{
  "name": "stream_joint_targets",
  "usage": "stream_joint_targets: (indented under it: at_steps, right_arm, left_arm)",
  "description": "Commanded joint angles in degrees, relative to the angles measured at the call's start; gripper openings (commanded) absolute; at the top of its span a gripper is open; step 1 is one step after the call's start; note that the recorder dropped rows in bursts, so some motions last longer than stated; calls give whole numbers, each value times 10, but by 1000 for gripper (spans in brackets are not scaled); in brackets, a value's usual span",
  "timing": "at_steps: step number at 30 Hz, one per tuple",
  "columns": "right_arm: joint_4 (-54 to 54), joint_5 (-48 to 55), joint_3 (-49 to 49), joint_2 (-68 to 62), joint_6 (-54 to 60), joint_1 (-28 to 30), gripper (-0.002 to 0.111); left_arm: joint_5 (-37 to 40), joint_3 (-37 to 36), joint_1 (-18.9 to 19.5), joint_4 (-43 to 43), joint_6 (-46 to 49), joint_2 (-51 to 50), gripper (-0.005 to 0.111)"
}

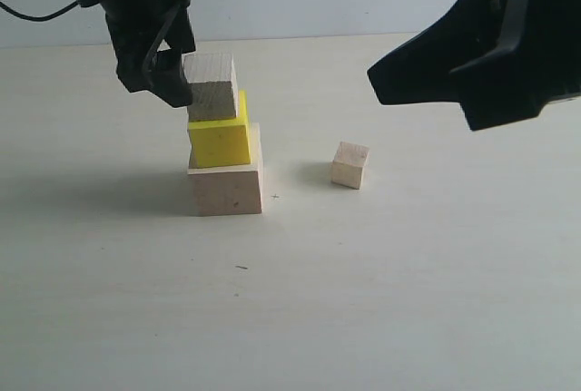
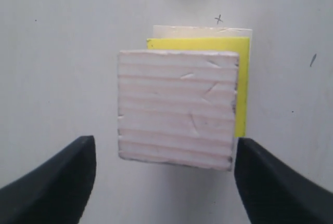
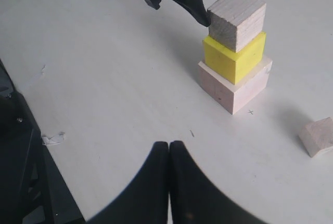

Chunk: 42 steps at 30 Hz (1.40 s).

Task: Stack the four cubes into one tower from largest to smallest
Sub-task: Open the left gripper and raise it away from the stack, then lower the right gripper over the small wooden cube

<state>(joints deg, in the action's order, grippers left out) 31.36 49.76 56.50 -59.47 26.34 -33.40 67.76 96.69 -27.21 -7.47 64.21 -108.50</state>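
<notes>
Pale worktop [image 1: 109, 318], plain light wall behind. Near the far edge stands a three-high tower: a large pale bare-wood cube [image 1: 225, 190], a bright yellow cube [image 1: 218, 140], and a medium pale wood cube [image 1: 211, 83] on top, slightly off-centre. The left hand [image 2: 165, 143] straddles that top cube, fingers spread, a gap showing: released. The small pale wood cube [image 1: 349, 165] sits alone on the tower's right-edge side, far nearer the right hand [image 3: 169, 148], which hangs above it, clenched on nothing. I'd say it must open first.

Bright diffuse light, soft faint shadows
</notes>
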Motion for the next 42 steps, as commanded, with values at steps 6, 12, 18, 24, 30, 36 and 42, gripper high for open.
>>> stream_joint_targets:
  at_steps: [6,12,18,24,30,36,42]
  right_arm:
    - [1,-1,-1,3,6,1,0]
    - [0,-1,-1,3,6,1,0]
    - [-17,-13,-1,3,6,1,0]
    - [-85,-28,-1,2,0,1,0]
    - [-157,-60,-1,-13,-26,1,0]
    - [-202,-136,-1,-67,-25,1,0]
    - [-264,-197,-1,-168,-24,1,0]
  left_arm:
    - [21,-1,-2,-2,-27,36,76]
    - [22,-1,-2,29,-49,55,75]
    - [22,-1,2,68,-107,67,53]
    - [22,-31,16,70,-169,82,0]
    - [22,-82,46,75,-237,94,0]
    - [22,-150,85,66,-329,110,0]
    - [22,-204,91,27,-335,119,0]
